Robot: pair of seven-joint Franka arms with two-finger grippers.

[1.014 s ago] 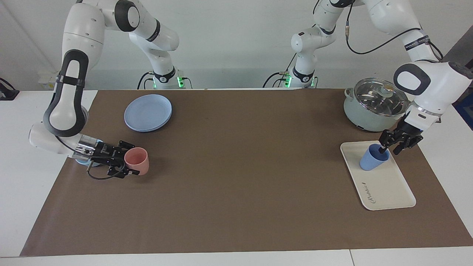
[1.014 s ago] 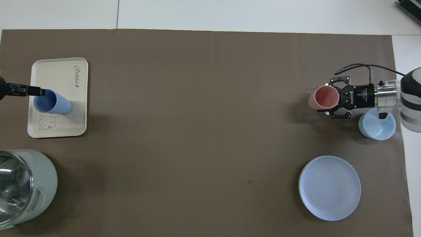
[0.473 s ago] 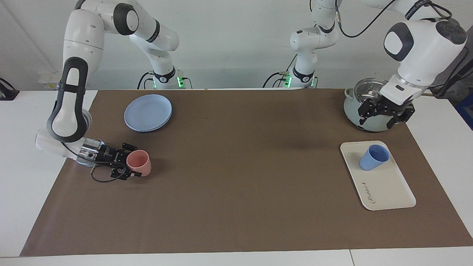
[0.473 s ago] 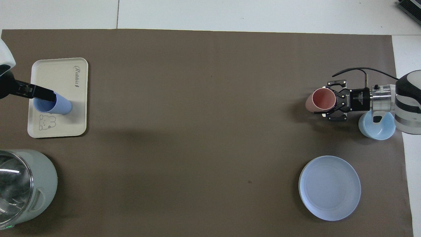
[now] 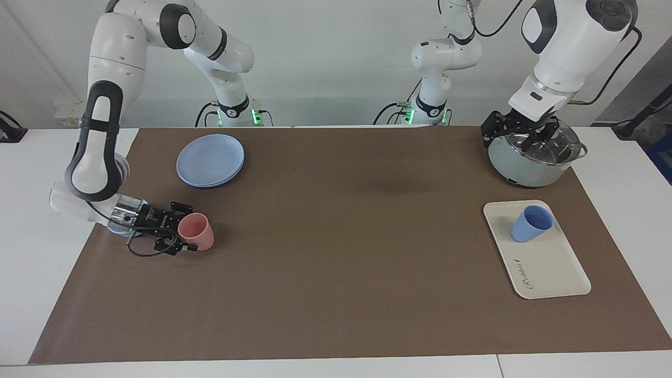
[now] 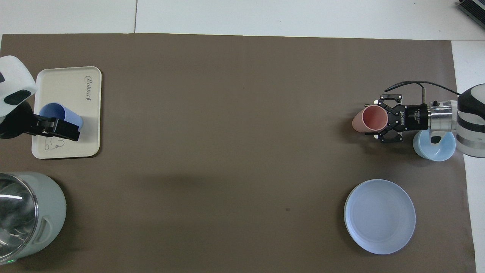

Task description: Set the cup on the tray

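The periwinkle-blue cup (image 5: 531, 223) stands upright on the cream-white tray (image 5: 551, 268) at the left arm's end of the table, in the half of the tray nearer the robots. It also shows in the overhead view (image 6: 57, 112) on the tray (image 6: 75, 91). My left gripper (image 5: 517, 135) is open and empty, raised high and clear of the cup. In the overhead view the left gripper (image 6: 62, 130) overlaps the tray. My right gripper (image 5: 187, 229) is opening around a tilted pink cup (image 5: 197, 232) low over the mat; the right gripper (image 6: 380, 119) and pink cup (image 6: 368, 119) show from above.
A pale green pot with a glass lid (image 5: 533, 155) stands beside the tray, nearer the robots. A light-blue bowl (image 6: 435, 146) sits under the right wrist. A round blue plate (image 5: 210, 159) lies nearer the robots than the pink cup.
My left gripper let go of the blue cup, rose and drew away. The blue cup stays on the tray. The right gripper shifted the pink cup slightly.
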